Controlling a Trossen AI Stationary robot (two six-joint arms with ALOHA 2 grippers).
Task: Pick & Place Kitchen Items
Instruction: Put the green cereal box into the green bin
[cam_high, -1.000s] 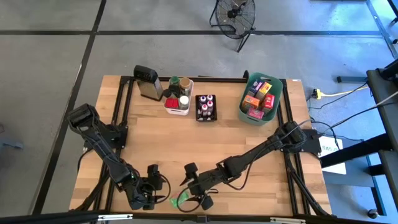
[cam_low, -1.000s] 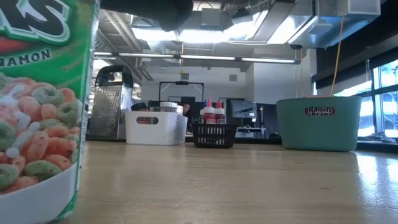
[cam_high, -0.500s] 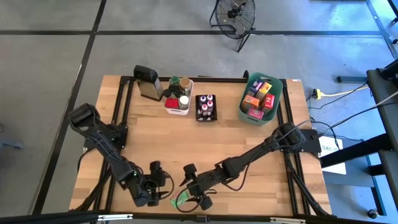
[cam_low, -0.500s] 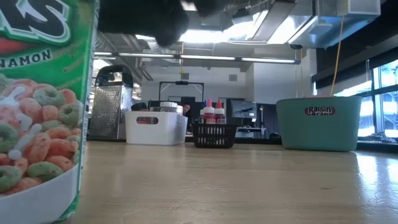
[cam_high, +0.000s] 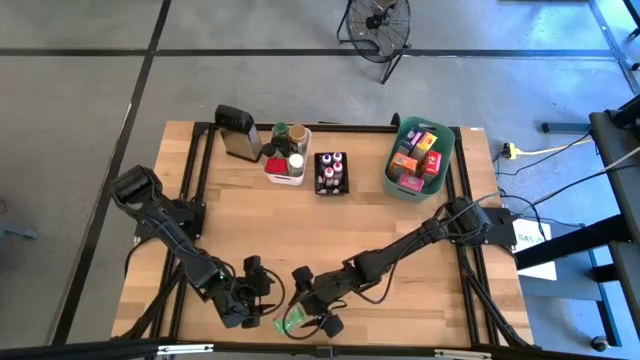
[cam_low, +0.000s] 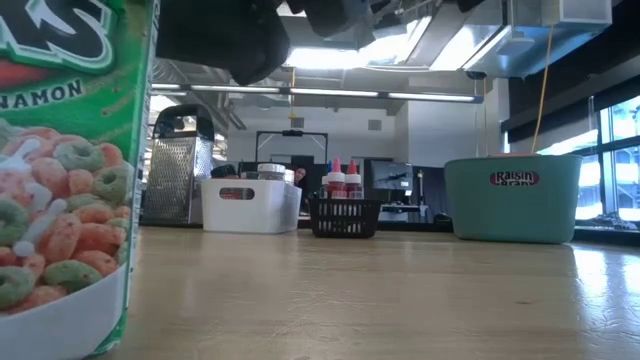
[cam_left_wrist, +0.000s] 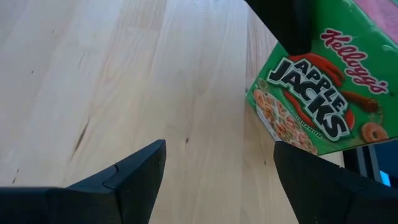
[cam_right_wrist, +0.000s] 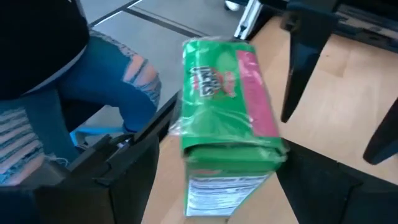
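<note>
Apple Jacks cereal box, small and green, stands at the near edge of the table, right at the lip, between the two grippers. Right gripper hovers over it with fingers spread wide on either side, not touching it as far as the wrist view shows. Left gripper sits just beside the box, fingers also spread wide, nothing in them. Bare wood across the table's middle, plenty of room. Box front reads "Kellogg's APPLE JACKS"; low view shows "NAMON" and cereal rings. Far side holds a grey grater, white bin with jars, black basket of small capped bottles, and teal bin of packets; a "Raisin Bran" label shows on it in the low view. Right wrist view catches a person's leg in ripped jeans just past the table edge.
</note>
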